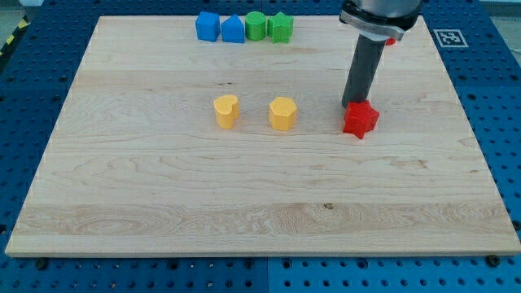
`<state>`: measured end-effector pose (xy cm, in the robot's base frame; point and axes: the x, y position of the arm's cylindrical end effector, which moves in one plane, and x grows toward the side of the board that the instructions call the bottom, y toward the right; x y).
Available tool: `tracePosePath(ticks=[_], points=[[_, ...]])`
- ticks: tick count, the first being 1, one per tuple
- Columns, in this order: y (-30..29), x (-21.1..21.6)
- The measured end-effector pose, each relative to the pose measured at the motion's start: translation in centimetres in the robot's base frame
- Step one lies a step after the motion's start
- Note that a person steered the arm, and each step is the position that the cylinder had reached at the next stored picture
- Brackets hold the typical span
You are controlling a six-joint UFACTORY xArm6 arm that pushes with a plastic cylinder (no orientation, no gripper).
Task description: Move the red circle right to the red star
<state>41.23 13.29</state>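
Red star (361,120) sits at the board's (244,195) right-centre, and your rod comes down nearly upright, its tip (349,103) touching the star's upper-left edge, holding nothing. You'll glimpse only a sliver of the red circle (391,40) behind the arm's housing.

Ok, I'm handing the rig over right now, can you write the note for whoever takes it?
Tip: my tip is down at the red star's upper-left edge; I cannot tell whether they touch.
Red star: right of the board's centre.
Red circle: only a red sliver shows behind the arm, near the view's top right; probably it.
Done: nothing yet; the circle is not beside the star.
Left: bring the tip behind the circle and push it down to the star's right side.
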Motion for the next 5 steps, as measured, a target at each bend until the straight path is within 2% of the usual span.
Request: tracePosePath(ticks=[2, 4, 5], points=[[0.7, -1.1], [7.0, -3.9], [11.4, -7.9]])
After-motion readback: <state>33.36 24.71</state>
